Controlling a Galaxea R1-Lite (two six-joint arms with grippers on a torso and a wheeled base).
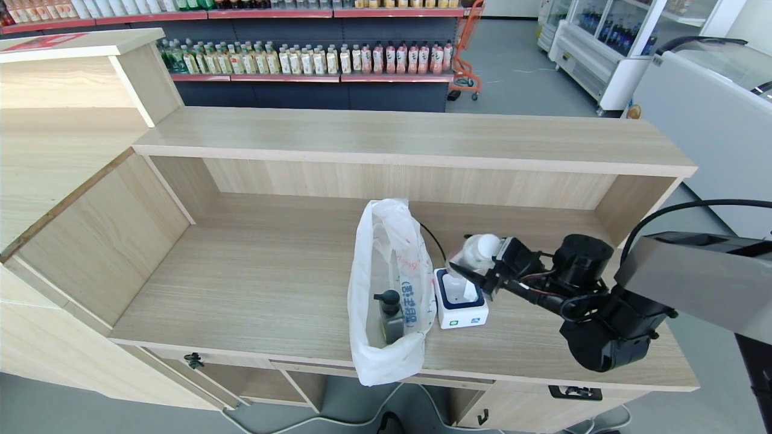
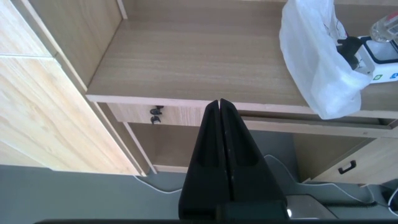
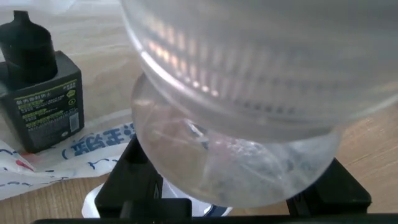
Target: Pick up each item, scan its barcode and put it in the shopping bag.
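Note:
My right gripper (image 1: 477, 270) is shut on a clear plastic bottle (image 1: 480, 249) with a white cap, held tilted just above the white, blue-topped scanner (image 1: 461, 304). In the right wrist view the clear bottle (image 3: 249, 118) sits close up, with the gripper's dark fingers (image 3: 134, 180) on either side. Left of the scanner on the counter stands the white shopping bag (image 1: 386, 265), mouth open, with a dark pump bottle (image 1: 391, 316) upright inside; the same dark bottle (image 3: 42, 99) appears beside the bag's printed plastic (image 3: 93, 146). My left gripper (image 2: 220, 106) is shut on nothing, in front of and above the counter's edge, far from the bag (image 2: 314, 56).
The wooden counter (image 1: 253, 271) has a raised back shelf (image 1: 410, 135) and a side wall on the left. A black cable (image 1: 431, 238) runs behind the bag to the scanner. Drawer handles (image 2: 155, 113) sit under the front edge. Store shelves and freezers stand beyond.

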